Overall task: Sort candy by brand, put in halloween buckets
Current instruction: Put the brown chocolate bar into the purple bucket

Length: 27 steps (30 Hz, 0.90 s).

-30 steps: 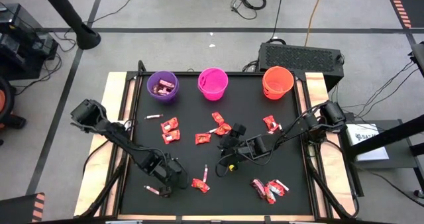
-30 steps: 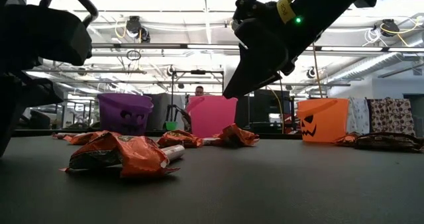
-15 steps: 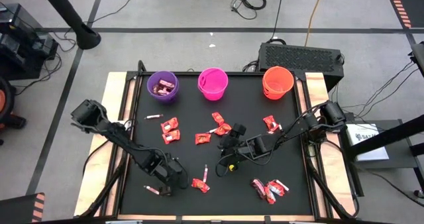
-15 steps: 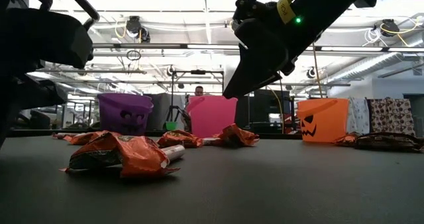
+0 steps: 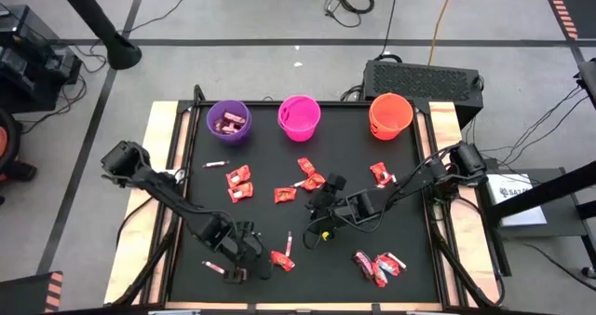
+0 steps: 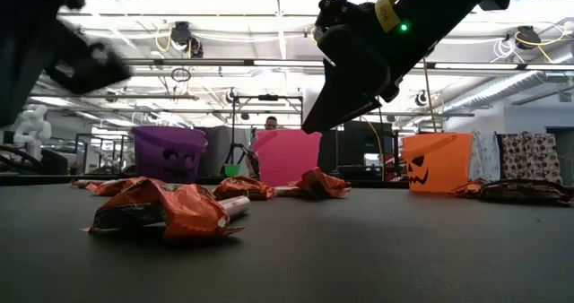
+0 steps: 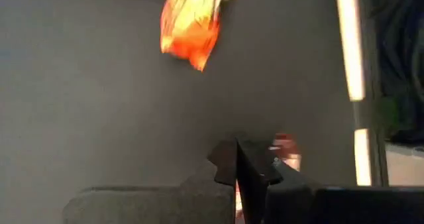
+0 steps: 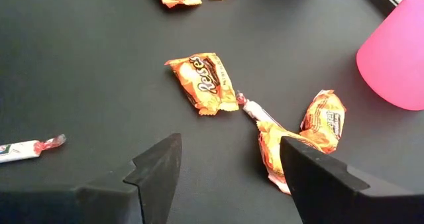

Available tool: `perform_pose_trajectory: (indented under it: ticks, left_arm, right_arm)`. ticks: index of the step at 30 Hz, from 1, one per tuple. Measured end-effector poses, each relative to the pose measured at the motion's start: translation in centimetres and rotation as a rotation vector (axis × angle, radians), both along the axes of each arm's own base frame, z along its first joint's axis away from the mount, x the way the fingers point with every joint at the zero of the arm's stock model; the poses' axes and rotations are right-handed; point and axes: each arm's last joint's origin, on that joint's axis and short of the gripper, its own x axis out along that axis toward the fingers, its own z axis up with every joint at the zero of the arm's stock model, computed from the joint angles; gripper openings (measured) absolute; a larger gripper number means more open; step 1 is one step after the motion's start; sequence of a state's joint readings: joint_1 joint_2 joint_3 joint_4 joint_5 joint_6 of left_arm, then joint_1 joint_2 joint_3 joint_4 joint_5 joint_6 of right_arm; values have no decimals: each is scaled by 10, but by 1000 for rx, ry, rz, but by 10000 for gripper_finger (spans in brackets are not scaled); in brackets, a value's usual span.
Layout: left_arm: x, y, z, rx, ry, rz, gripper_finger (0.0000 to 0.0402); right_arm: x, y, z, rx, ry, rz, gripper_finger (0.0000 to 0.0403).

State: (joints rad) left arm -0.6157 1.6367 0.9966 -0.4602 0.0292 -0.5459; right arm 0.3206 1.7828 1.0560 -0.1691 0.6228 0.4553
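Black matting covers the table [image 5: 419, 212], framed at its left and right edges by pale wooden borders. At the left, the left gripper [image 5: 235, 270] sits low near the front edge, its fingers pressed together; the left wrist view shows something small and red-and-pale at their tips, but whether it is pinched cannot be told. A thin pale stick candy [image 5: 214, 267] lies just to the gripper's left, and a red-orange wrapped candy [image 5: 280, 259] lies just to its right, with another pale stick [image 5: 290, 245] beside that. Along the far edge stand the three buckets in a row: the purple bucket [image 5: 228, 121], which already holds dark maroon-pink sweets, then the pink bucket [image 5: 299, 116], then the orange bucket [image 5: 390, 116], whose side shows a jack-o'-lantern face in the low view. A stray pale stick [image 5: 215, 164] lies below the purple bucket, and red-orange wrappers [image 5: 238, 184] are scattered across the middle of the mat. Right of centre, the right gripper [image 5: 318, 206] hovers above the mat with its fingers spread wide, holding nothing; its wrist view shows an orange Reese's packet [image 8: 202, 82] ahead of the fingers. Farther right, one wrapper [image 5: 380, 172] lies near the right arm, and a cluster of red-orange wrappers, a maroon-pink sweet and a pale stick rests near the front right corner.
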Motion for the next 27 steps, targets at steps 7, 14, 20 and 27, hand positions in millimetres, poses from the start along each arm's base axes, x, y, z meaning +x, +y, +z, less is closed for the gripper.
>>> perform_pose_trajectory:
  ticks: [7, 14, 20, 27]
  left_arm:
    - [12, 12, 38, 245, -33, 2, 1]
    - [27, 49, 70, 487, -21, 9, 1]
    - [21, 108, 108, 673, -32, 132, 0]
    - [-17, 195, 153, 765, -54, 395, 0]
  right_arm:
    - [0, 0, 0, -2, 1, 2, 247]
    - [0, 0, 0, -5, 3, 5, 247]
    - [-2, 0, -1, -28, 33, 23, 247]
    - [-10, -3, -7, -58, 139, 18, 247]
